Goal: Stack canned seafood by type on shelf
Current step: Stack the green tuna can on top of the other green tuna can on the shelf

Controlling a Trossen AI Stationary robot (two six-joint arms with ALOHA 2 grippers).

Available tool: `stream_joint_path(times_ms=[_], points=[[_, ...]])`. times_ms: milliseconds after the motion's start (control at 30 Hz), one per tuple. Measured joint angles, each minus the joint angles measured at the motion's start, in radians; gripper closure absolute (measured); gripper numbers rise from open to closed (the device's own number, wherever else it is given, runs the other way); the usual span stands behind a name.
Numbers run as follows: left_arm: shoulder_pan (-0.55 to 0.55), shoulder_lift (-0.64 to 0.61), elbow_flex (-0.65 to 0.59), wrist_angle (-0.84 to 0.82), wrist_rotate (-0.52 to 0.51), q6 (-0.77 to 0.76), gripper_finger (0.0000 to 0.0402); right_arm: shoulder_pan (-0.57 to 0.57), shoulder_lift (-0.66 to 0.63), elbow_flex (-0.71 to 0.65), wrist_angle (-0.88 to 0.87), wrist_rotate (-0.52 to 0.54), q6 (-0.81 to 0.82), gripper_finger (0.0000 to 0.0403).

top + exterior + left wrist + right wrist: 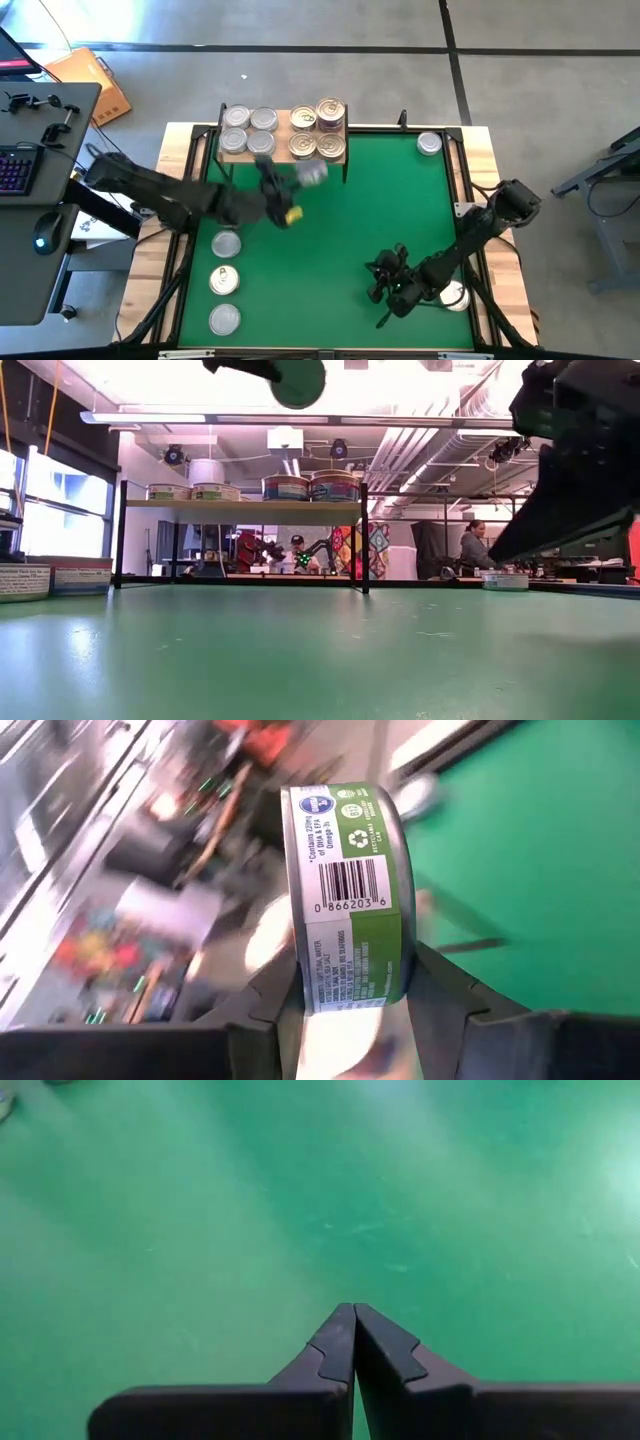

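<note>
Nine tins already sit on the shelf [283, 152]: silver-lidded ones [248, 130] on its left half, gold pull-tab ones [318, 131] on its right. Left hand [296, 192] hangs just in front of the shelf, above the green mat [380, 220], grasping a green-labelled can [348, 900] on edge between its fingers [452, 995]. Three more tins [225, 281] lie in a column on the mat near the left arm, and one [429, 144] stands alone at the counter's far right corner. Right hand [353, 1342], clenched on nothing, hovers low over bare mat at the near right, beside another tin [456, 296].
</note>
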Motion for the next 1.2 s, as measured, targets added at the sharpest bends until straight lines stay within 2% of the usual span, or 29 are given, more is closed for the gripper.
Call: stream_joint_path(times_ms=[67,233,333,467,633,800,967,1200], points=[[0.093,-0.033,0.001,-0.001,0.003,0.012,0.0288,-0.012,0.0,-0.003,0.028,0.0,-0.052,0.0403],[0.35,-0.032,0.001,-0.013,0.201,0.073,0.0288,-0.043,0.0,-0.003,0.039,-0.001,-0.101,0.0403],[0.474,-0.013,0.001,-0.02,0.26,0.101,0.0288,-0.057,0.0,-0.003,0.04,-0.019,-0.106,0.0403],[0.551,-0.03,-0.001,-0.053,0.23,0.116,0.0288,-0.064,0.0,-0.003,0.045,-0.048,-0.113,0.0403],[0.657,-0.066,0.0,-0.215,0.126,0.113,0.0288,-0.064,0.0,-0.003,0.05,-0.048,-0.128,0.0403],[0.764,-0.098,0.0,-0.36,0.076,0.059,0.0288,-0.064,0.0,-0.003,0.054,-0.048,-0.154,0.0403],[0.854,-0.097,0.0,-0.447,0.131,0.049,0.0288,-0.064,0.0,-0.003,0.054,-0.042,-0.183,0.0403],[0.897,-0.073,0.0,-0.547,0.165,0.09,0.0288,-0.064,0.0,-0.003,0.054,-0.032,-0.212,0.0403]])
